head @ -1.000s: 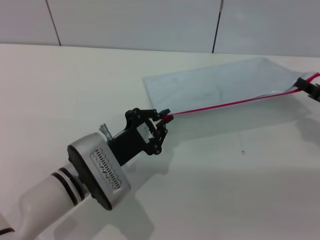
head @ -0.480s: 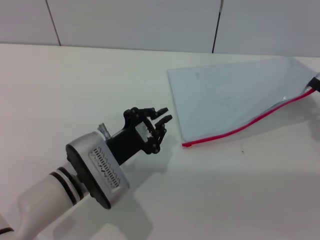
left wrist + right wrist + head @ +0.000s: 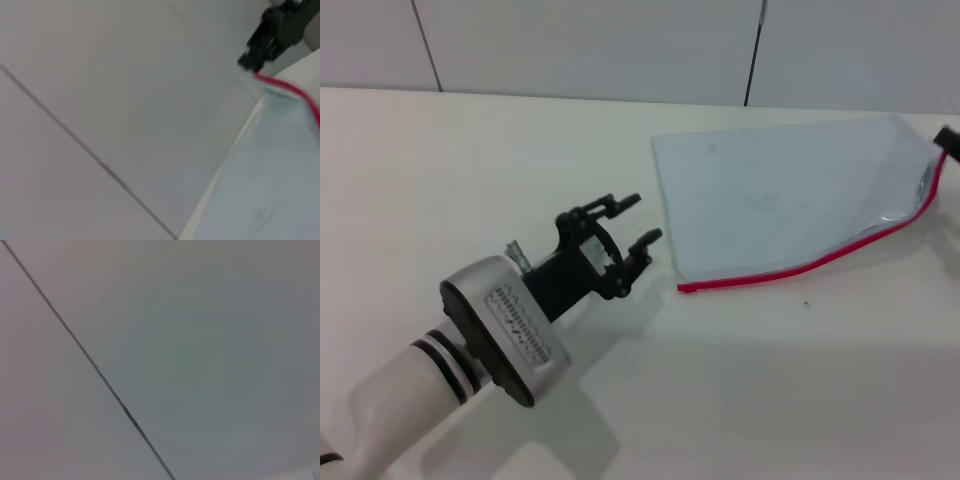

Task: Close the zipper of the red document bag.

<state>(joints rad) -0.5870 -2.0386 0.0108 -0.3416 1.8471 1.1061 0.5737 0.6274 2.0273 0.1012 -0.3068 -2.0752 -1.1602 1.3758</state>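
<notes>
The document bag (image 3: 780,195) lies flat on the white table at the right, pale blue-grey and translucent. Its zipper (image 3: 800,268) is a thin red strip along the near long edge, curving up to the far right corner. My left gripper (image 3: 641,218) hovers just left of the bag's near corner, open and holding nothing. Only a black tip of my right gripper (image 3: 948,135) shows at the frame's right edge. In the left wrist view the right gripper (image 3: 272,32) is shut on the zipper's (image 3: 290,90) far end, with that bag (image 3: 265,180) corner raised.
The white table (image 3: 800,380) stretches around the bag. A pale panelled wall (image 3: 590,45) with dark seams stands behind it. The right wrist view shows only that wall (image 3: 200,365).
My left gripper let go of the zipper's near end, opened and drew back left. The bag's near corner dropped to the table and the bag slid right.
</notes>
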